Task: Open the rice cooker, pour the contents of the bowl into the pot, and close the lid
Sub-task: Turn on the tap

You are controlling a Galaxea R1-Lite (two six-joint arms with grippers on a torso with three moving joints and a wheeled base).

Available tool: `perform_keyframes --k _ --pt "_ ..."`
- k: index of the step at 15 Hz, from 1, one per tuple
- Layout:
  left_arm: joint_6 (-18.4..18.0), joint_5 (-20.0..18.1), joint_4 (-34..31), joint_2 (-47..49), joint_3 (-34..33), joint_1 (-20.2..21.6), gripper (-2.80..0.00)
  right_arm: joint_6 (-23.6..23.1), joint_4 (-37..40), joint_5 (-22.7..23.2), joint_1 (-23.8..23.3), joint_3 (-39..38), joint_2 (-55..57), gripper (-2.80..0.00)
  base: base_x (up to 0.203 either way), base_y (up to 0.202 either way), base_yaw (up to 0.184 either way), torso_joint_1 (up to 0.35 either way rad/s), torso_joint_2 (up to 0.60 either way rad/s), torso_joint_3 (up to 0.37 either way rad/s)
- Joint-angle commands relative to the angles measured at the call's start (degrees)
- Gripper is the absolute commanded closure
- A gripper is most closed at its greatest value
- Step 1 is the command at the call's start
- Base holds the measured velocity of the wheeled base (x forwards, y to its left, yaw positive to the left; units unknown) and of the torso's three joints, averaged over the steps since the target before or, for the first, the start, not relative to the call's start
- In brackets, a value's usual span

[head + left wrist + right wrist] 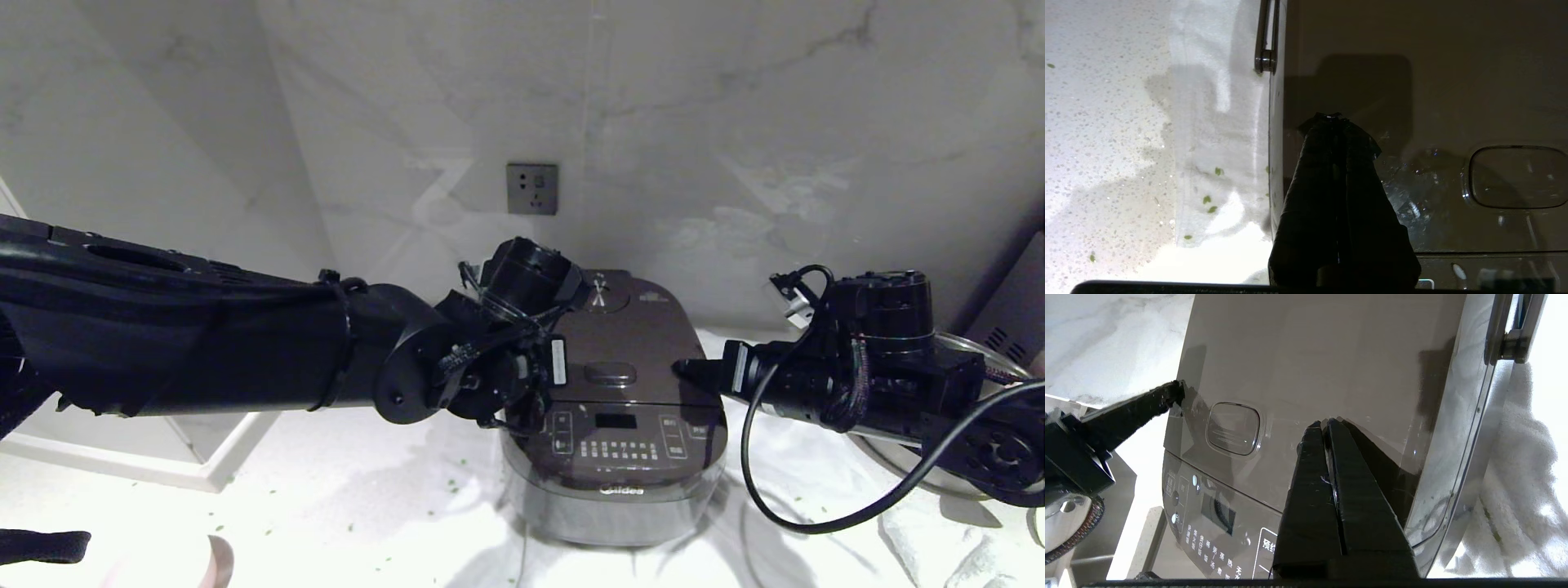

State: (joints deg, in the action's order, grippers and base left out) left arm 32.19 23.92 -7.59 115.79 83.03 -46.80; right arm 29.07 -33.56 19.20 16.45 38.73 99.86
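The dark brown-grey rice cooker (618,457) stands at the middle on a white cloth, its lid (645,343) down and the pot hidden beneath. My left gripper (1336,118) is shut and empty, tips over the lid's left edge, left of the oval release button (1515,177). My right gripper (684,367) is shut too, tips touching the lid's right side near the same button (1233,428). The pale pink bowl (219,562) shows only as a rim at the bottom left. Its inside is out of view. Green bits (451,486) lie scattered on the cloth.
A shiny steel pan (971,347) sits at the right behind my right arm. A black cable (816,523) loops down beside the cooker. A white frame (204,461) lies at the left and a wall socket (531,188) is behind.
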Motion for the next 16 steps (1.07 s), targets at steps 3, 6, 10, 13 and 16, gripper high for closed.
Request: perform_keyframes --k 3,6,10,13,16 --pt "0.8 0.7 0.3 -2.1 3.8 1.5 0.00 0.1 0.0 -0.1 0.1 1.3 -4.1 0.00 0.000 0.000 0.000 0.000 0.00 0.000" --pt "0.9 0.7 0.3 -2.9 3.9 1.9 0.00 0.1 -0.2 -0.2 0.1 1.4 -5.0 0.00 0.000 0.000 0.000 0.000 0.00 0.000" --pt "0.9 0.6 0.1 -2.9 1.1 1.7 0.00 0.3 0.0 0.0 1.0 0.3 -5.2 0.00 0.000 0.000 0.000 0.000 0.00 0.000" --pt "0.7 0.2 0.2 -3.5 -4.4 3.1 0.00 2.2 0.0 0.1 3.7 0.9 -4.8 0.00 0.000 0.000 0.000 0.000 0.00 0.000" --pt "0.9 -0.1 0.3 -2.5 -5.0 3.4 0.00 3.5 0.0 0.0 5.1 1.7 -3.2 0.00 0.000 0.000 0.000 0.000 0.00 0.000"
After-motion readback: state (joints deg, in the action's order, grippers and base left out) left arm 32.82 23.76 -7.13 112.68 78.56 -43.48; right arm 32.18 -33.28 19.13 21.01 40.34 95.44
